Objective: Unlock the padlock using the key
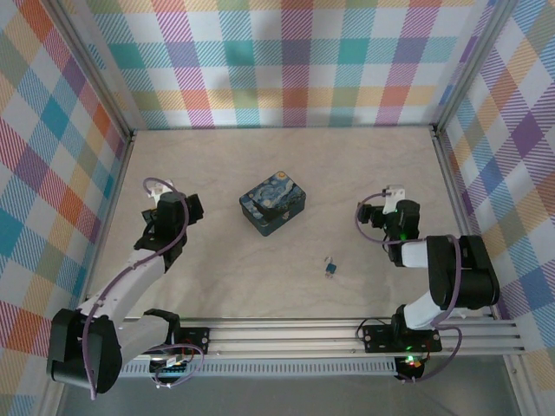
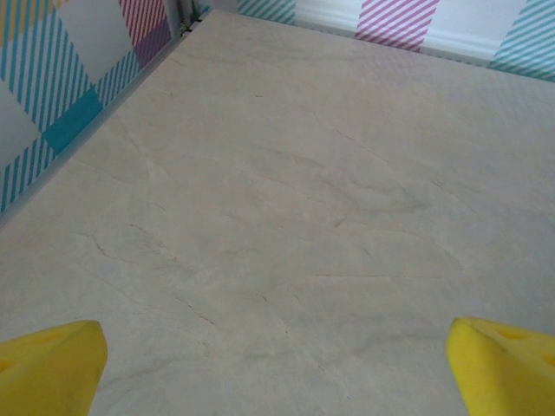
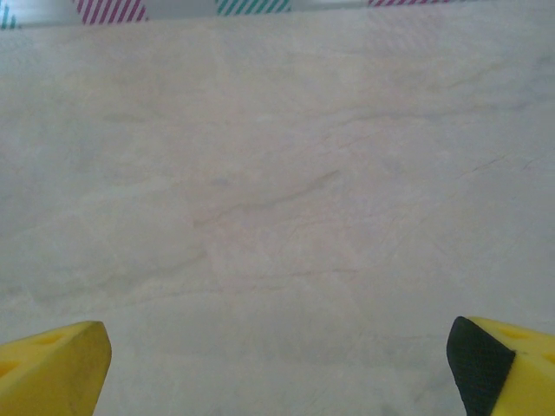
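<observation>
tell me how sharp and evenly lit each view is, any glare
Top external: even, soft light, faint shadows, no glare; the tin is clear, the padlock barely resolved. Left wrist: table veining soft, left fingertips blurred. Right wrist: hazier, washed out.

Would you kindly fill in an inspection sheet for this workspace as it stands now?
Surface: pale marble-patterned table, nothing spilled.
Job's things: blue padlock lying front of centre; tiny dark sliver beside it, likely the key, too small to confirm.
Clutter: blue-and-yellow painted tin mid-table, apart from the padlock.
Grippers: left gripper open, holding nothing; right gripper open, holding nothing.
Cables: purple cable looped at each wrist, clear of the things.
Surroundings: plaid walls on three sides; metal rail at near edge.
</observation>
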